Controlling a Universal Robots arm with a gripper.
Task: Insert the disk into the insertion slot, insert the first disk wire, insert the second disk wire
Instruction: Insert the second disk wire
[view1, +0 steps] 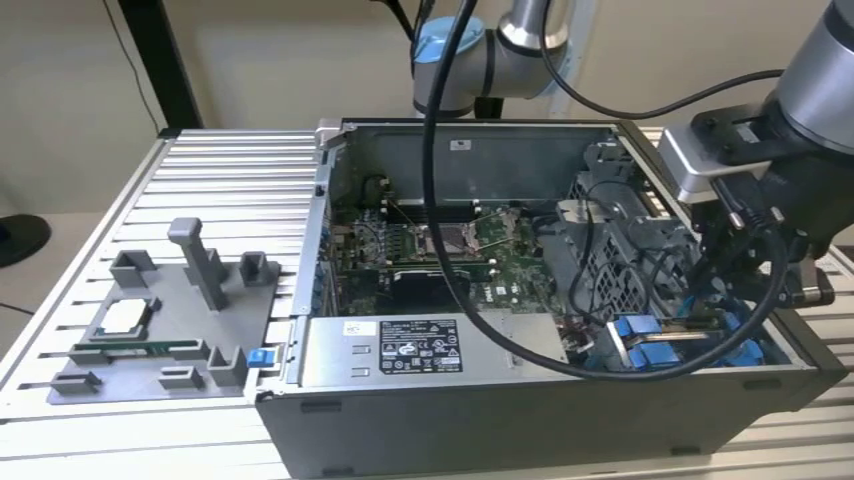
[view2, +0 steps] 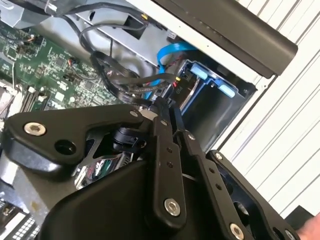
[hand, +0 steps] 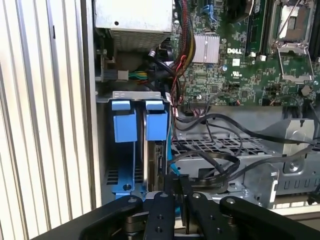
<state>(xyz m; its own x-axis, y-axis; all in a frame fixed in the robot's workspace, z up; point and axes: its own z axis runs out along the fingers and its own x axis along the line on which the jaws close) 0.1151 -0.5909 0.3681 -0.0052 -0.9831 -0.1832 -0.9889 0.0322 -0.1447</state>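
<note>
My gripper (view1: 717, 300) reaches down into the open computer case at its front corner on the exterior view's right. In both wrist views its black fingers (hand: 170, 187) stand close together, shut on the black end of a disk wire (view2: 167, 90) whose cable loops back over the drive cage (hand: 220, 162). The disk (hand: 156, 162) sits on edge inside the insertion slot (hand: 122, 175), a grey bay with blue rails and two blue tabs (hand: 156, 122). The fingertips (view2: 161, 107) hover right at the disk's rear edge.
A green motherboard (view1: 427, 250) fills the case floor. A grey box with a sticker (view1: 400, 350) lies along the case's front. A perforated drive cage (view1: 627, 260) and loose black cables crowd the gripper. A grey fixture (view1: 160, 330) stands on the slatted table.
</note>
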